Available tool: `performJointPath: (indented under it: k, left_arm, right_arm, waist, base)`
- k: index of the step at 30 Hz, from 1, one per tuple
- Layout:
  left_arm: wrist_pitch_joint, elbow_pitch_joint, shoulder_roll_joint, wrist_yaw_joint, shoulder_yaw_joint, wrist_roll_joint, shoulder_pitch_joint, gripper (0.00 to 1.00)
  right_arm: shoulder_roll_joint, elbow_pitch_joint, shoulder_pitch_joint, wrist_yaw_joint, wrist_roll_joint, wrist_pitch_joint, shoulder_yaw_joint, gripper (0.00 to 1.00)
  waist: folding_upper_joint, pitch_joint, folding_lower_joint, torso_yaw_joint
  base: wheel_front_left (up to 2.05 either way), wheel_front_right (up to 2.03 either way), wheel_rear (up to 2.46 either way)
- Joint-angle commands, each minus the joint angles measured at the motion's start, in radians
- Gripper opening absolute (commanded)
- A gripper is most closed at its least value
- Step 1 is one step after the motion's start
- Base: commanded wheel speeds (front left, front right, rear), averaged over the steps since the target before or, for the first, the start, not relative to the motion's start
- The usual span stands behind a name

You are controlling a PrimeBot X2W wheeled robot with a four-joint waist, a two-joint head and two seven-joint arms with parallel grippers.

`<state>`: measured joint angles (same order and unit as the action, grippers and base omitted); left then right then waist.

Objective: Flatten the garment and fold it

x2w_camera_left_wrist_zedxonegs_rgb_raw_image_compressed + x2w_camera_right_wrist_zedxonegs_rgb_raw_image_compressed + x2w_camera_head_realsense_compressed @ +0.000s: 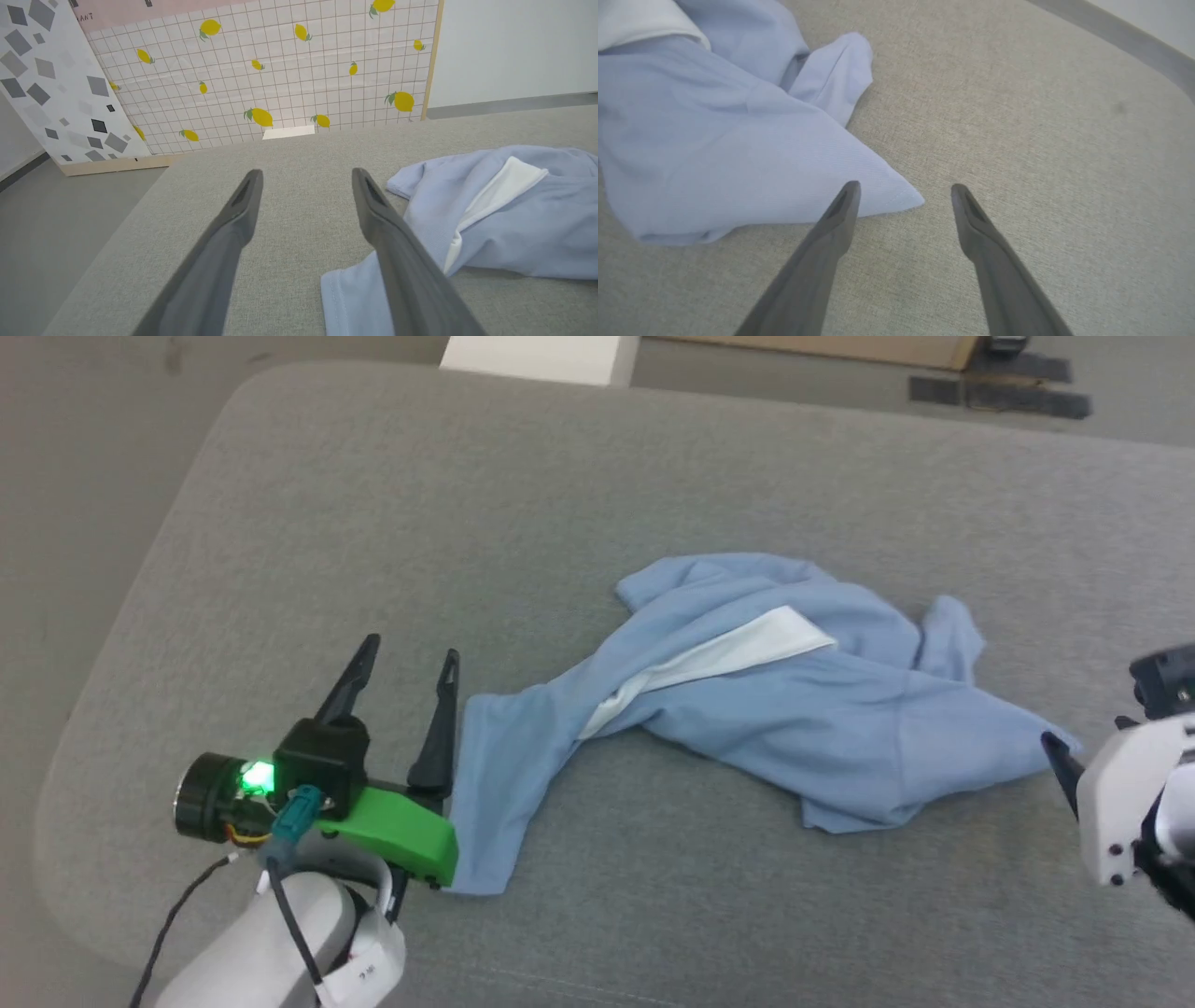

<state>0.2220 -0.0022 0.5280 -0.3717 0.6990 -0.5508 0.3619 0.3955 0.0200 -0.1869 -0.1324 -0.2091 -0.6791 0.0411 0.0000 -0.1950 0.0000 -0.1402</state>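
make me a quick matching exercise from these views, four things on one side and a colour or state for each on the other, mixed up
Things:
1. garment
2. collar
3. left gripper
4. wall panel

Descriptions:
a. white strip
b. yellow lemons on a grid
c. light blue, crumpled
d. open, holding nothing

Pairs: 1-c, 2-a, 3-d, 4-b

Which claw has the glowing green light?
The left gripper: a green light glows at its base. The right gripper is plain white and black.
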Motion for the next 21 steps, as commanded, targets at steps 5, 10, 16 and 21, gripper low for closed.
performJointPath:
  k: [5, 10, 16, 21]
  left_arm:
    - [0.013, 0.021, -0.021, 0.006, 0.003, 0.008, 0.031, 1.0]
    - [0.021, 0.03, -0.034, 0.01, -0.002, 0.011, 0.048, 1.0]
    - [0.028, 0.039, -0.048, 0.013, -0.006, 0.014, 0.055, 1.0]
    - [0.032, 0.056, -0.055, 0.018, -0.012, 0.015, 0.053, 1.0]
  right_arm:
    - [0.094, 0.071, -0.071, 0.002, -0.06, -0.162, -0.068, 1.0]
    - [0.134, 0.12, -0.098, 0.002, -0.061, -0.177, -0.102, 1.0]
    - [0.156, 0.161, -0.087, 0.002, -0.074, -0.183, -0.163, 1.0]
    - [0.187, 0.168, -0.059, 0.002, -0.108, -0.192, -0.23, 0.0]
  waist:
    - [0.0, -0.087, 0.0, -0.095]
    - [0.0, -0.122, 0.0, -0.129]
    - [0.0, -0.159, 0.0, -0.156]
    - [0.0, -0.16, 0.0, -0.158]
  base:
    - [0.0, 0.0, 0.0]
    - [0.0, 0.0, 0.0]
    - [0.0, 0.0, 0.0]
    - [0.0, 0.0, 0.0]
